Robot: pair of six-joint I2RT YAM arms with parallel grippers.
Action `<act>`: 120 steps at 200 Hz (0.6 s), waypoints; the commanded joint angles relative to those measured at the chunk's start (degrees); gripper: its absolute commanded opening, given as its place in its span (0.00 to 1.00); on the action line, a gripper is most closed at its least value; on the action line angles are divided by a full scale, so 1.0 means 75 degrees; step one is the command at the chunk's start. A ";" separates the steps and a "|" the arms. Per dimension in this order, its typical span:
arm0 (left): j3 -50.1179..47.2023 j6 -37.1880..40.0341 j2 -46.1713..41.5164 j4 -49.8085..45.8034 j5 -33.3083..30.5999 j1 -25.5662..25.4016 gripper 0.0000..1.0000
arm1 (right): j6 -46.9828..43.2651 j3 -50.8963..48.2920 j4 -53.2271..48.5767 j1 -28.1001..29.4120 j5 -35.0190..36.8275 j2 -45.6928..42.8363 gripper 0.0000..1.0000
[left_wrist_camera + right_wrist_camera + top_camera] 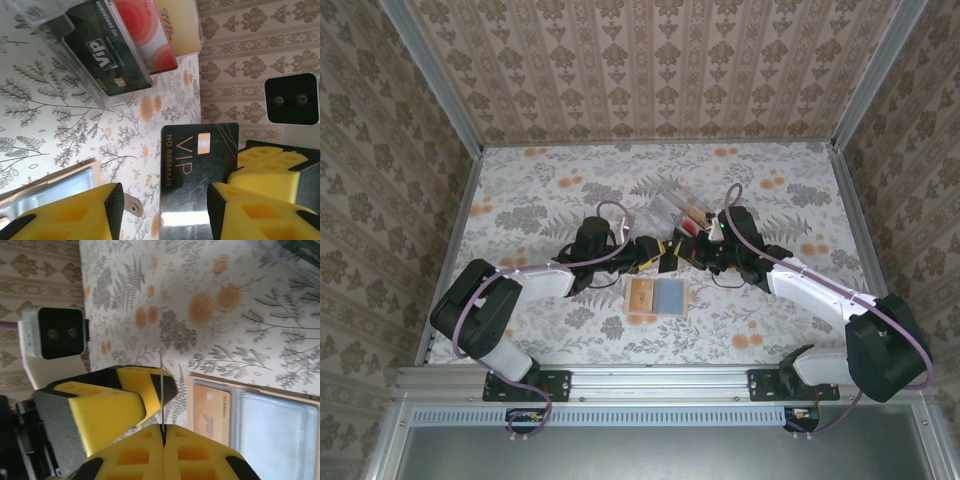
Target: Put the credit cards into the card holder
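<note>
Right gripper (163, 431) pinches a black card (197, 170) reading "VIP", "NO 8888…"; left gripper (165, 201) stands half-wide close to it. Ahead of the left, a second card (105, 55) also reads "VIP".

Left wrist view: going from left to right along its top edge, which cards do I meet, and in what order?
dark VIP card → red card → orange-tan card. All three stand together in the clear tray.
</note>
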 commanded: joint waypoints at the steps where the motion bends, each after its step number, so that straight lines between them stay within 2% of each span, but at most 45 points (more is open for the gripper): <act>1: 0.0098 -0.0162 0.0003 0.0520 0.0333 0.0026 0.47 | 0.0298 -0.0147 0.0723 -0.0049 -0.0507 0.0102 0.08; 18: 0.0043 -0.0270 0.0027 0.0723 0.0376 0.0032 0.44 | 0.0343 -0.0147 0.0844 -0.0079 -0.0545 0.0193 0.08; 63: -0.0062 -0.0354 -0.0043 0.0819 0.0367 0.0022 0.26 | 0.0259 -0.0124 0.0658 -0.0135 -0.0441 0.0357 0.08; 120: -0.0147 -0.0116 -0.0277 0.0409 0.0235 0.0022 0.20 | 0.0072 -0.0019 0.0376 -0.0198 -0.0392 0.0480 0.09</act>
